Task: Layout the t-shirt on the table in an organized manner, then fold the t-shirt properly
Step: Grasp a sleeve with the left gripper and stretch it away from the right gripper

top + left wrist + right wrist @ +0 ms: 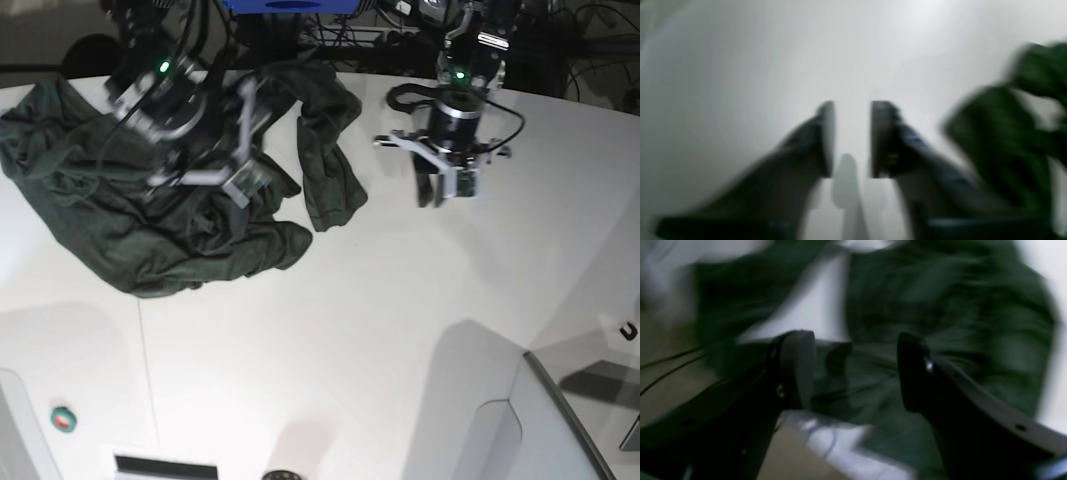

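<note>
The dark green t-shirt (150, 230) lies crumpled on the left part of the white table (380, 320), with one sleeve trailing toward the middle. My right gripper (228, 160) is blurred and hovers over the shirt's upper middle. In the right wrist view it (855, 371) is open, with shirt cloth (940, 306) beneath and nothing between the fingers. My left gripper (445, 192) points down over bare table to the right of the shirt. In the left wrist view it (851, 138) is open and empty, with the shirt (1000, 143) off to the right.
A raised grey-white panel with a dark edge (560, 420) sits at the front right. A small green and red button (63, 419) is at the front left. Cables and a blue object (290, 5) lie behind the table's far edge.
</note>
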You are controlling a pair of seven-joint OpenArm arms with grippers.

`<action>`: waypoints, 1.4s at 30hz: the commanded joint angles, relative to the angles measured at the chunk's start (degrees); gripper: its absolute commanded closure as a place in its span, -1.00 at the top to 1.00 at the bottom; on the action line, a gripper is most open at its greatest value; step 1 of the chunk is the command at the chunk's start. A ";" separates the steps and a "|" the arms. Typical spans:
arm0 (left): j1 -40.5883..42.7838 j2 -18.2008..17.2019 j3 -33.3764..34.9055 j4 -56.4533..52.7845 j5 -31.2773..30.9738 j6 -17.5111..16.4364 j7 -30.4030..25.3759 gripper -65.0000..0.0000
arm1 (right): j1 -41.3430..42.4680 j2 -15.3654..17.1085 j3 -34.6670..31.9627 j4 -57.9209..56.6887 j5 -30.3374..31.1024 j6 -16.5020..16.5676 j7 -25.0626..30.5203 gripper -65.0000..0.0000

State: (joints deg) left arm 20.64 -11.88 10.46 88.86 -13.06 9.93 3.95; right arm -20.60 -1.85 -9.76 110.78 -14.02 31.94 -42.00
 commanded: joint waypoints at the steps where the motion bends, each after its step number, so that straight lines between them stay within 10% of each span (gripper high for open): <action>1: -1.61 0.41 2.24 0.68 0.36 0.04 -1.79 -1.00 | 1.66 -0.04 2.42 1.09 0.35 -0.34 1.08 0.13; 10: -13.30 7.97 19.12 -14.18 0.88 0.04 -1.44 -1.00 | 17.04 0.48 19.74 -10.96 0.35 -0.34 1.08 0.13; 16: -13.48 6.82 19.56 -19.28 0.97 0.40 -1.35 -1.00 | 26.36 4.62 24.66 -31.00 0.44 -0.08 2.04 0.10; 21: -12.60 1.81 18.16 -18.40 0.44 0.40 -1.70 -1.00 | 31.72 8.22 24.75 -46.83 0.44 -0.52 7.49 -0.66; 29: -10.58 1.73 8.31 -16.38 0.88 0.40 -1.35 -1.00 | 37.87 10.15 32.75 -59.75 0.44 -13.53 13.38 -0.95; 38: -11.19 1.64 5.06 -13.12 0.71 0.40 -1.35 -1.00 | 37.17 9.19 33.89 -51.13 0.53 -13.53 13.29 -0.95; 42: -9.79 1.64 -0.83 -6.88 0.44 0.40 -1.35 -1.00 | 28.29 4.97 32.57 -32.14 0.53 -6.05 12.42 -0.67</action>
State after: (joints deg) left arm 11.03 -10.15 9.45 81.10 -12.82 10.55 3.86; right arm 6.66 2.96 22.94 78.56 -13.61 25.80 -29.58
